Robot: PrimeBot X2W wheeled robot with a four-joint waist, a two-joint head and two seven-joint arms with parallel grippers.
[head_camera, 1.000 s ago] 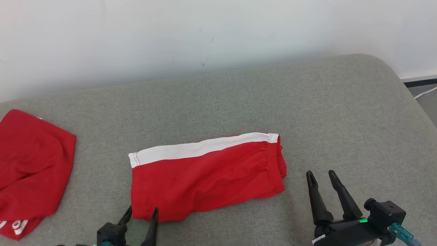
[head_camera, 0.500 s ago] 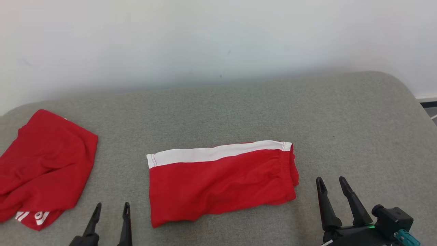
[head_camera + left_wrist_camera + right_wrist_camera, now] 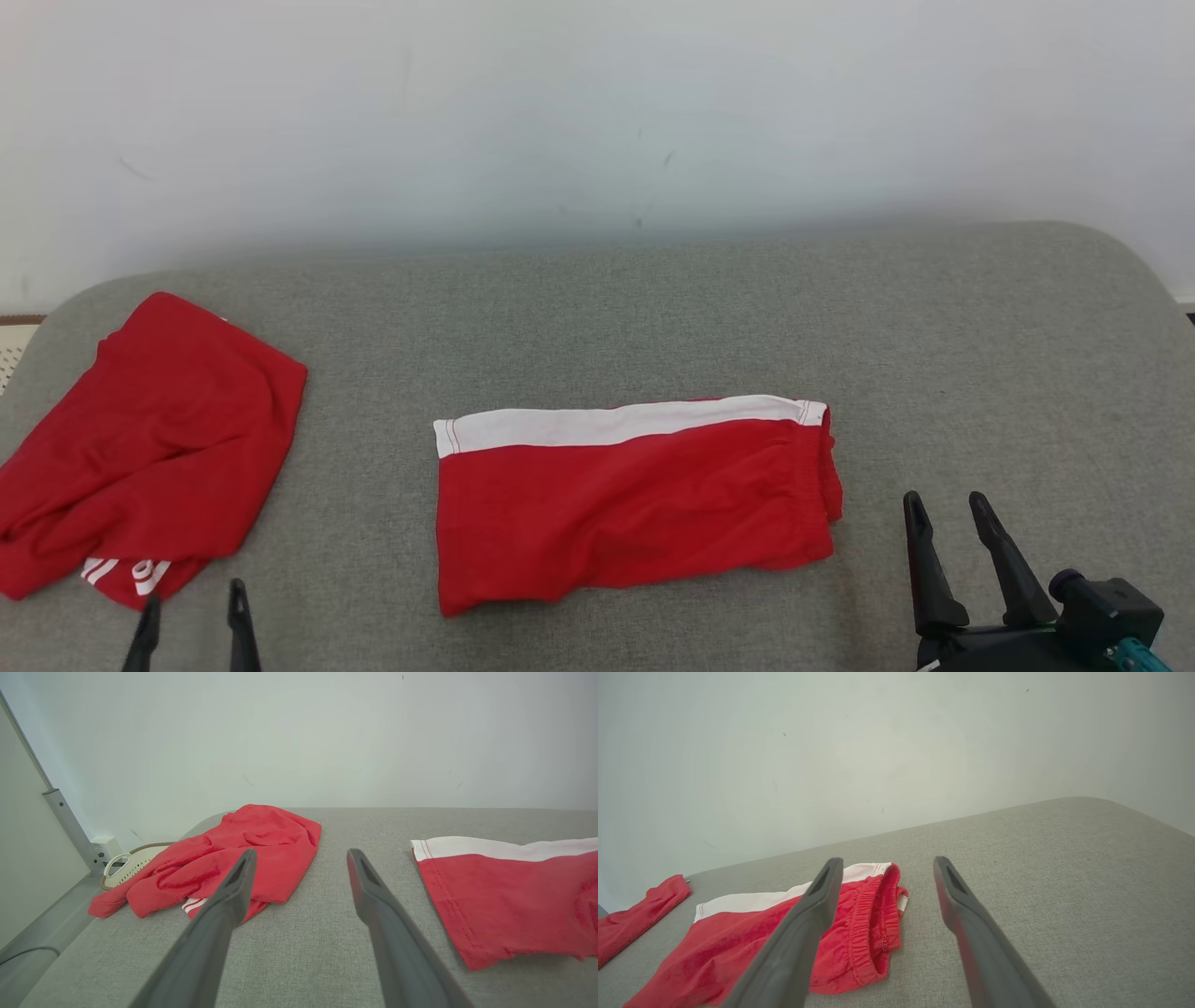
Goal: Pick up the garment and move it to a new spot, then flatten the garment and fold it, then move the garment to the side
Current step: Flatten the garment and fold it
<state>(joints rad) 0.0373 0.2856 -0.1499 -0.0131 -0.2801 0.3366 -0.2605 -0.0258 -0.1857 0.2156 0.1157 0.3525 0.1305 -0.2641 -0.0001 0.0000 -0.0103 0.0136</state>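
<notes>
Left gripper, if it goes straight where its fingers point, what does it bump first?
Probably the crumpled red garment: the left gripper points at its near corner, open. It may pass over if it is high enough.

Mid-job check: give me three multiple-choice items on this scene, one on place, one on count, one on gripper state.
1. The crumpled red garment lies where, relative to the folded shorts? A) robot's left B) robot's right C) on top
2. Red garments on the grey pad? A) one B) two C) three
3. The right gripper is: A) shut on the shorts B) open, empty C) shut, empty
Key: 1A, it lies apart at the head view's left; 2B, shorts plus crumpled piece; 3B, fingers spread, nothing between them.
</notes>
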